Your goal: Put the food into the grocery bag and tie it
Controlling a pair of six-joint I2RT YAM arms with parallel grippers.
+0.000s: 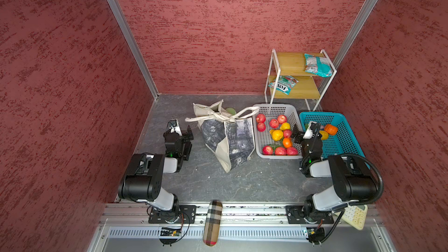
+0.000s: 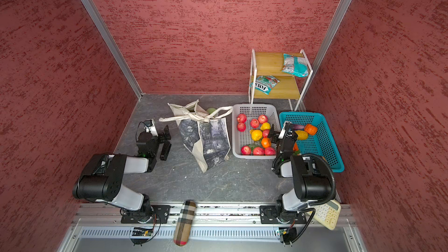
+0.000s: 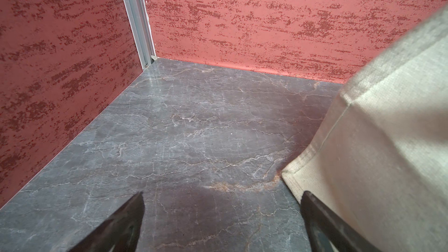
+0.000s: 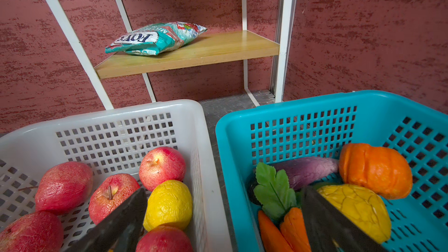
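At the right of centre in both top views, the right hand (image 1: 297, 134) is hovering with its fingers spread wide and nothing between them, straddling the line where the white basket (image 1: 274, 105) and the blue basket (image 1: 320, 113) are meeting. In the right wrist view, a yellow lemon (image 4: 168, 204) is lying just beside one finger and a carrot (image 4: 293, 229) just beside the other, so food is sitting right below.

Left of centre, the left hand (image 1: 188, 143) is also hanging spread and empty, low over the tabletop (image 3: 194, 129), just beside the grocery bag (image 1: 230, 141); whether it is touching the cloth I cannot tell.

The bag is standing mid-frame, with the white basket between it and the right hand. Its straps (image 1: 225, 116) are lying bunched across the mouth, seemingly knotted, and a green piece (image 1: 231, 111) is showing inside. FOX'S packets (image 1: 283, 84) are lying on the shelf (image 1: 300, 88) at upper right.

The job looks done. No next move is called for, with the straps tied across the mouth and both hands still.
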